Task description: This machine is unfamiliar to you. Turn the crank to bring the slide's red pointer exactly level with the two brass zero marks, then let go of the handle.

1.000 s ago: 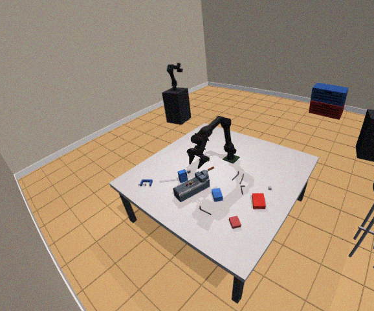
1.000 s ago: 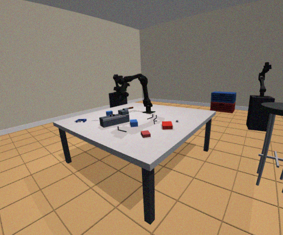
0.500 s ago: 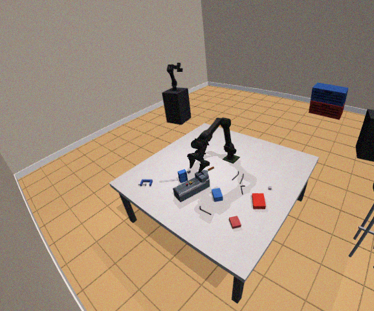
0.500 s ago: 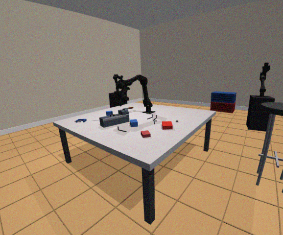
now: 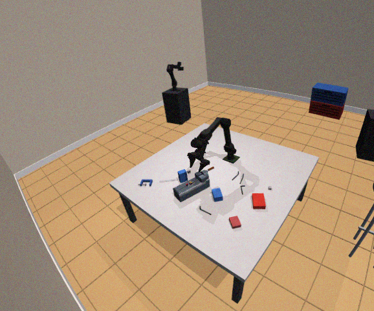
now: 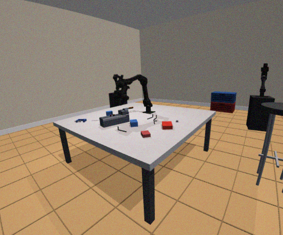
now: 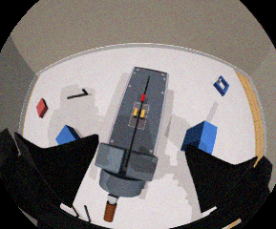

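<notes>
Hovering over the machine [image 5: 190,190], the gripper [image 5: 196,164] hung wide open, holding nothing — approach stage; next it needed to drop onto the handle [image 7: 110,210] and close.

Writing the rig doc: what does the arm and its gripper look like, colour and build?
The arm is matte black throughout: slim jointed links with bulkier rounded joints, on a small dark green square base plate. The gripper is black too, with two tapered wedge-shaped fingers. No cables or markings can be made out.

Even, soft light; faint grain; soft shadows under table [image 5: 270,214]; fisheye-vignetted wrist view
</notes>
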You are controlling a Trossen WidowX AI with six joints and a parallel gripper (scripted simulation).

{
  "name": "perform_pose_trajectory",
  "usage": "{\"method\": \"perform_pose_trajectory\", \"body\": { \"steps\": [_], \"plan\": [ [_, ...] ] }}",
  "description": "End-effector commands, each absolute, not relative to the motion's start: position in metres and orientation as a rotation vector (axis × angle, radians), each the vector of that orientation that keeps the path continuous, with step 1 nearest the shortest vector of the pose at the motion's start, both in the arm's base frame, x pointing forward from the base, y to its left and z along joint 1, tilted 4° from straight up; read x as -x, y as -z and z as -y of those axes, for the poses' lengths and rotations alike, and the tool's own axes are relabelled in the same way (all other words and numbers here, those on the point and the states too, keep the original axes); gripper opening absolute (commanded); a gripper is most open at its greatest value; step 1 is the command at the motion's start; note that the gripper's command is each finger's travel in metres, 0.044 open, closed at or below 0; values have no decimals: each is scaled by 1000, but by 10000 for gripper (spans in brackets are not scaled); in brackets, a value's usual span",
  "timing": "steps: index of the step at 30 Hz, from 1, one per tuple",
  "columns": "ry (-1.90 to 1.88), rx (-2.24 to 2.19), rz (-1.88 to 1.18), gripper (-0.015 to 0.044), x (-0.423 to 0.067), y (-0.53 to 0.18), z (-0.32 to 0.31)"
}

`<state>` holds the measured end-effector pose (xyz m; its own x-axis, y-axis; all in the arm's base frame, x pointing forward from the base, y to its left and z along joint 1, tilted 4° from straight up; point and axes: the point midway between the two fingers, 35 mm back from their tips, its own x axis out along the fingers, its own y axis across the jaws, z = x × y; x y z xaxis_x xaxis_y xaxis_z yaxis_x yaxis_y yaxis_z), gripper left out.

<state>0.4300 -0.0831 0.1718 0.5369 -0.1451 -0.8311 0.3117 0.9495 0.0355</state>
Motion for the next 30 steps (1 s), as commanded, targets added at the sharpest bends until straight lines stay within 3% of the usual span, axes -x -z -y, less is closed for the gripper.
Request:
{"method": "perform_pose_trajectory", "body": {
  "steps": [1, 30],
  "plan": [
    [273, -188, -951, 440, -434, -193, 83],
    [430, -137, -806, 440, -340, -200, 9]
  ]
}}
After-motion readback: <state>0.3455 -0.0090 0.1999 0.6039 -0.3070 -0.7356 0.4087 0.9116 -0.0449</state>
